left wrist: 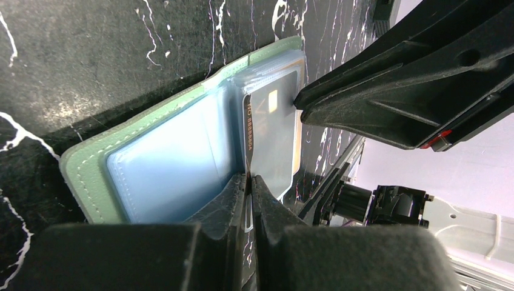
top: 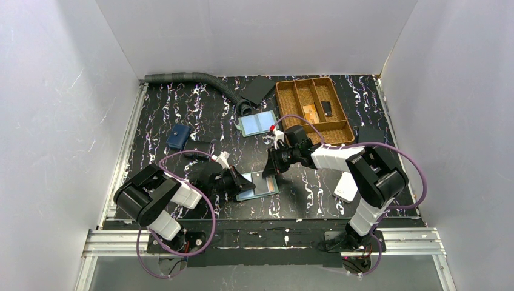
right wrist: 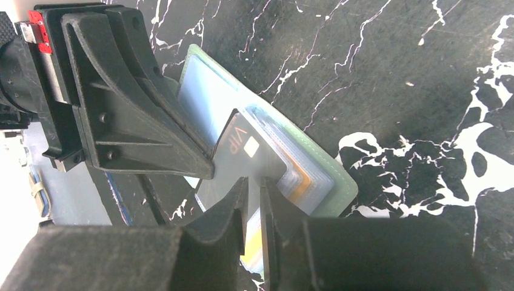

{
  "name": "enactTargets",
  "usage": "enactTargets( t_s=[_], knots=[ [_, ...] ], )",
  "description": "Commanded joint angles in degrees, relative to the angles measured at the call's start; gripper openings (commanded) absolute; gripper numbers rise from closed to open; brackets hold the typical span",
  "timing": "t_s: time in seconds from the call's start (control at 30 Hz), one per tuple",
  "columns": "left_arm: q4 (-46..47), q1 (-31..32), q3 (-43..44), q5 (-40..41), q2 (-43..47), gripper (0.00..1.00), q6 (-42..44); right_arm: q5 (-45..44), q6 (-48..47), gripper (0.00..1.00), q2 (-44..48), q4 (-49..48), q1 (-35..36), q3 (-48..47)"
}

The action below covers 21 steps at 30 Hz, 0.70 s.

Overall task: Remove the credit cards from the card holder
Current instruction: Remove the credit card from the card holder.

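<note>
Second wallet (top: 257, 123), tray (top: 281, 92) beyond pinched credit card (right wrist: 241, 153)

The credit card (right wrist: 242, 151) loses its lower edge between the right fingers (right wrist: 285, 213), the card holder (left wrist: 85, 176) its near edge behind the left fingers (left wrist: 223, 207).

The bench (left wrist: 121, 48) is black, veined white. The card holder (left wrist: 176, 163) has a mint-green rim, a pale blue panel by the black left pincer (left wrist: 250, 182) and orange-tan stripes by the black right pincer (right wrist: 253, 185). The card (right wrist: 242, 151) between them is smoky grey with pale lettering and a cream chip.
</note>
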<state>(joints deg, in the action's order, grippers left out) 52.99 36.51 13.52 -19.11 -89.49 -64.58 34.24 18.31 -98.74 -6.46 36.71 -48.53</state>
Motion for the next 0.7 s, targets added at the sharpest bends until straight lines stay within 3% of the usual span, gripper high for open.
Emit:
enactTargets(
  t_s=[0.0,0.33,0.5,0.67],
  knots=[
    [-0.4,-0.5,-0.9,0.6,-0.5,0.07,0.7,-2.1,-0.2,0.22,-1.5,1.0,0.6,0.2],
    [4.0,-1.1,-1.6,-0.4,-3.0,0.18,-1.1,-1.4,-0.3,0.22,-0.6,1.0,0.4,-0.2],
    [6.4,-1.5,-2.5,-0.4,-4.5,0.03,-2.0,-2.5,-0.6,0.22,2.4,0.9,-0.9,0.5],
    [7.4,-1.6,-2.6,-0.5,-5.0,0.01,-2.4,-1.9,-0.3,0.22,2.3,0.5,-1.2,0.8]
  ],
)
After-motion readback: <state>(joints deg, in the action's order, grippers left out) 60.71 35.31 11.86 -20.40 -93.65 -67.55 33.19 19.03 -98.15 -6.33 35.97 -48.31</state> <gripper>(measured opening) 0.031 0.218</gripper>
